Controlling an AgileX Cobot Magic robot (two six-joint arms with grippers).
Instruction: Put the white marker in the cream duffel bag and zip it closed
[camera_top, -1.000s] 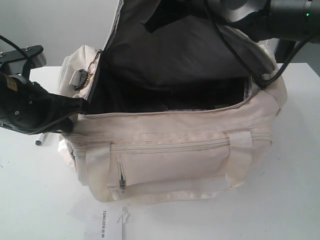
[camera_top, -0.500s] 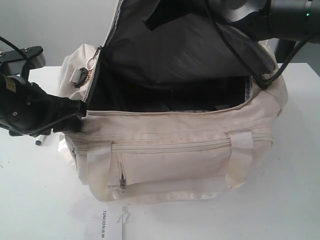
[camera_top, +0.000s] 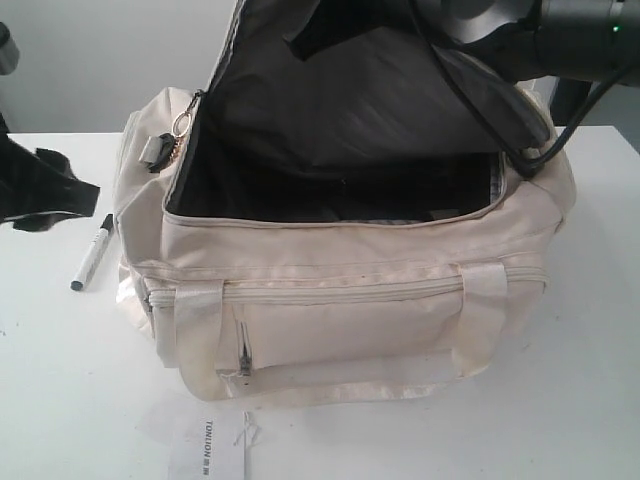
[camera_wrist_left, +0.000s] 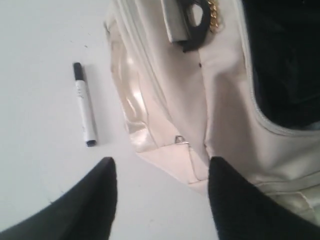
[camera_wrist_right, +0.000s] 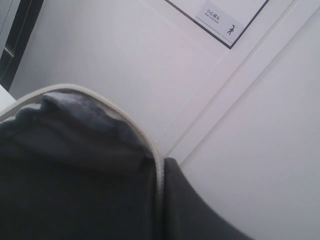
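Barely begun: the white marker is lying on the counter beside the unzipped cream duffel bag, left hand hovering released, right hand apparently clenching its flap.

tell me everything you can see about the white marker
The white marker is a slim, white, plastic-looking barrel with a black cap at one end, a small dark butt at the other and faint print on its side. It lies flat on the white table, beside one end of the cream duffel bag, apart from it. Nothing grips it.
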